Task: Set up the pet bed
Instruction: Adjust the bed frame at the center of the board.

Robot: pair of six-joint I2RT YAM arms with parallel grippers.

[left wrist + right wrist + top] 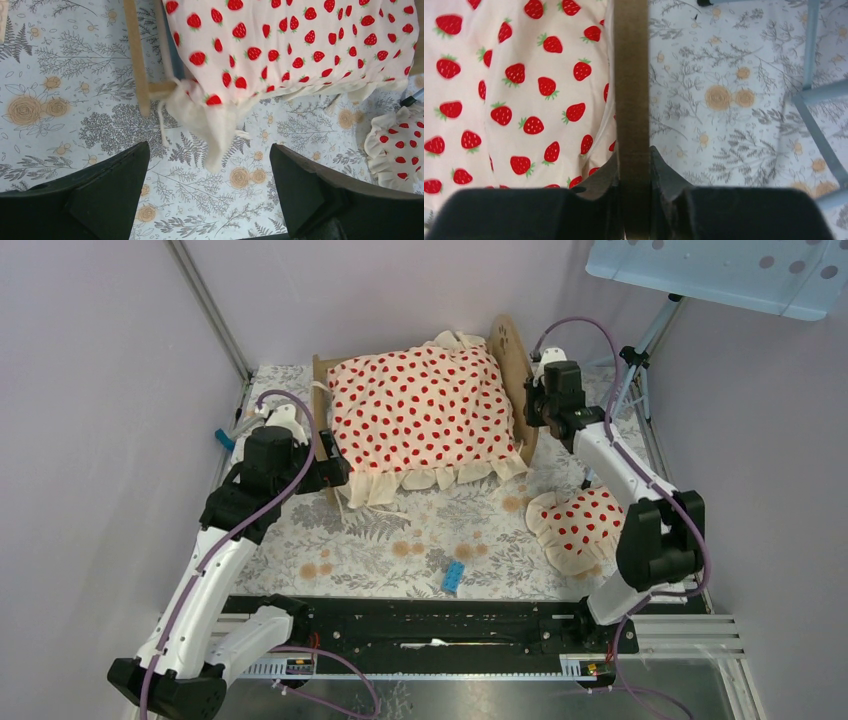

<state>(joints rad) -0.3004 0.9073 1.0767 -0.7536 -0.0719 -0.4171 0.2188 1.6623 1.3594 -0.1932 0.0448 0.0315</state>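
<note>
The pet bed (511, 358), a light-wood frame, stands at the back of the table with a cream strawberry-dotted blanket (420, 410) spread over it; the mattress is covered. My right gripper (533, 408) is shut on the bed's right end board (631, 85), one finger on each face, and the blanket (524, 90) lies just left of it. By the bed's left front corner, my left gripper (330, 468) stands open over the mat. In its own view the jaws (210, 185) hold nothing, just short of the blanket's hanging ruffle (215, 130) and the frame rail (136, 65).
A small strawberry-dotted ruffled pillow (575, 525) lies on the floral mat beside the right arm. A blue brick (453, 577) sits near the mat's front edge. A tripod (640, 350) stands behind the bed's right end, and a small blue item (224, 439) lies at the left wall.
</note>
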